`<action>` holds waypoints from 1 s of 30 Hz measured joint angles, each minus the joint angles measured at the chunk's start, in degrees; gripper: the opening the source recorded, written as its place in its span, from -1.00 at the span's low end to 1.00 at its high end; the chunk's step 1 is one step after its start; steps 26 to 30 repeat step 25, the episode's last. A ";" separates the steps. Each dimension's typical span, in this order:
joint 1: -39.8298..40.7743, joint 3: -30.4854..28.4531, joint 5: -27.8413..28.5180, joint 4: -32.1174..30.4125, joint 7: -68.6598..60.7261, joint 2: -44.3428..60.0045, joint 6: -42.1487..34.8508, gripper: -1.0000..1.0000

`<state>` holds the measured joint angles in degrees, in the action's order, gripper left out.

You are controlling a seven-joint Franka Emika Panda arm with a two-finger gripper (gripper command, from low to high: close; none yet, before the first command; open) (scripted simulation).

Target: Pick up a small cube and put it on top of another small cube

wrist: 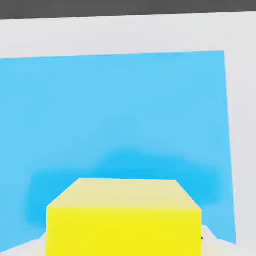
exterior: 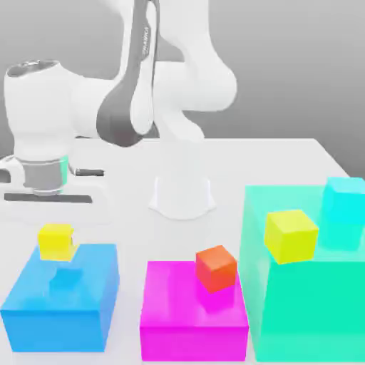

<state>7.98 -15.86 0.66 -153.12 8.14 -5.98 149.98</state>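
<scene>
The small cube (exterior: 55, 241), plain bright yellow, hangs a little above the big blue block (exterior: 60, 306) at the exterior view's left and casts a shadow on the block's top. My gripper (exterior: 57, 242) reaches down from the white hand and is shut on the cube. In the hand view the small cube (wrist: 124, 220) sits close up between my fingers, with the blue block's top (wrist: 120, 110) spread out beneath it. A second, larger-looking yellow cube (exterior: 291, 235) rests on the teal block (exterior: 306, 306). An orange-red cube (exterior: 216, 268) lies tilted on the magenta block (exterior: 192, 321).
A cyan cube (exterior: 343, 203) stands at the back right of the teal block. The arm's white base (exterior: 182, 192) rises behind the magenta block. The three big blocks stand in a row along the front of the white table (exterior: 285, 157).
</scene>
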 joint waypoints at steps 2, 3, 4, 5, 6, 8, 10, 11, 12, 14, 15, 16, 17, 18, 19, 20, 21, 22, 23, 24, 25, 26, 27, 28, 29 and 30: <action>-2.57 1.74 0.38 0.07 -5.30 -1.47 -2.05 -1.00; -3.88 2.65 0.60 0.08 -7.85 -2.21 -3.04 -1.00; -5.25 3.54 0.85 0.09 -10.36 -2.96 -4.03 -1.00; -6.62 4.46 1.11 0.09 -12.86 -3.71 -5.00 -1.00; -8.00 5.38 1.39 0.09 -15.33 -4.48 -5.97 -1.00; -10.78 7.21 2.01 0.08 -20.24 -6.03 -7.92 -1.00; -13.74 8.86 2.79 0.07 -25.06 -7.64 -9.85 -1.00; -15.19 9.65 3.09 0.04 -27.62 -8.46 -10.81 -1.00; -16.59 10.20 3.10 -0.11 -30.68 -9.33 -11.68 -1.00; -19.51 10.52 2.50 -0.79 -37.87 -11.25 -13.18 -1.00; -20.67 10.44 2.06 -1.27 -40.85 -11.52 -13.08 -1.00; -21.31 10.36 1.70 -1.77 -42.43 -10.73 -11.85 -1.00; -21.67 10.29 1.42 -2.29 -43.30 -9.39 -10.04 -1.00; -21.90 10.21 1.21 -2.82 -43.80 -7.80 -7.94 -1.00; -21.99 10.15 1.11 -3.34 -44.04 -6.07 -5.69 -1.00; -22.02 10.07 1.05 -3.87 -44.21 -4.28 -3.36 1.00; -22.02 10.07 1.05 -3.87 -44.21 -4.28 -3.36 1.00; -22.02 10.07 1.05 -3.87 -44.21 -4.28 -3.36 1.00; -22.02 10.07 1.05 -3.87 -44.21 -4.28 -3.36 1.00; -22.02 10.07 1.05 -3.87 -44.21 -4.28 -3.36 1.00; -22.02 10.07 1.05 -3.87 -44.21 -4.28 -3.36 1.00; -22.02 10.07 1.05 -3.87 -44.21 -4.28 -3.36 1.00; -22.02 10.07 1.05 -3.87 -44.21 -4.28 -3.36 1.00; -22.02 10.07 1.05 -3.87 -44.21 -4.28 -3.36 1.00; -22.02 10.07 1.05 -3.87 -44.21 -4.28 -3.36 1.00; -22.02 10.07 1.05 -3.87 -44.21 -4.28 -3.36 1.00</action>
